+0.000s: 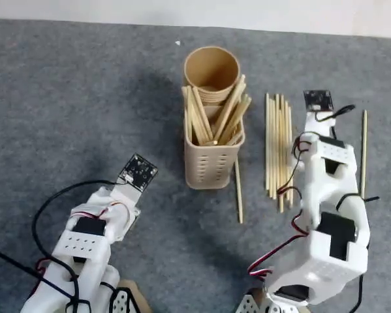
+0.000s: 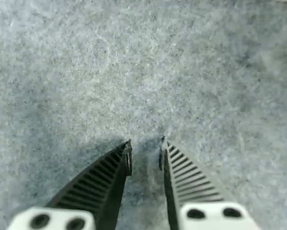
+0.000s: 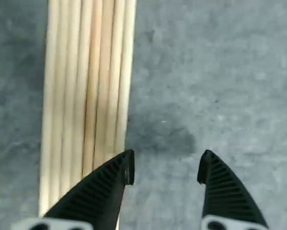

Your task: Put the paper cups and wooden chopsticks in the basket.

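A tan basket (image 1: 211,163) stands mid-table. It holds a stack of paper cups (image 1: 211,68) at its far end and several wooden chopsticks (image 1: 208,117) leaning inside. More chopsticks lie in a flat bundle (image 1: 278,150) on the carpet to the right of the basket. One single chopstick (image 1: 238,192) lies by the basket's right side and another (image 1: 363,153) at the far right. My right gripper (image 3: 166,167) is open just above the carpet, one finger (image 3: 109,184) at the edge of the bundle (image 3: 86,96). My left gripper (image 2: 145,153) is open a little over bare carpet at the lower left.
Grey carpet covers the whole table. The left arm (image 1: 94,235) sits at the lower left with its cables, and the right arm (image 1: 329,208) stands between the bundle and the far-right chopstick. Bare carpet lies left of the basket.
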